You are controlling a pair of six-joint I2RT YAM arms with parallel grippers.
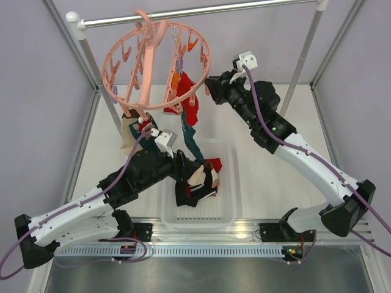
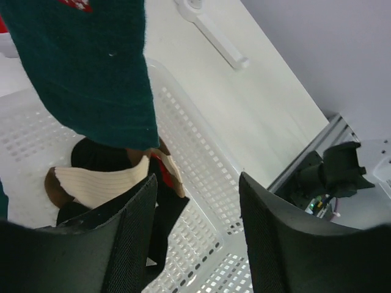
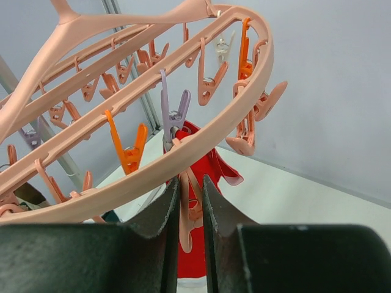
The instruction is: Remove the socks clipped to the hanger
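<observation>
Right pincer is clamping an empty pink clip beside a red sock at the hanger's right rim, probably needing a grip on the sock's own clip to free it, while left pincer is hovering apart over the basket

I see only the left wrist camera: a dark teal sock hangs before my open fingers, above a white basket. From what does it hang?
Observer: The teal sock hangs from the near rim of the pink hanger, beside a red sock. Its own clip is hard to make out.
Operator: Where is the right gripper?
Observer: The right gripper is at the ring's right side, closed on a pink clip to the right of that red sock.
Operator: Are other socks up there?
Observer: Yes, a beige-brown sock hangs at the ring's left side.
</observation>
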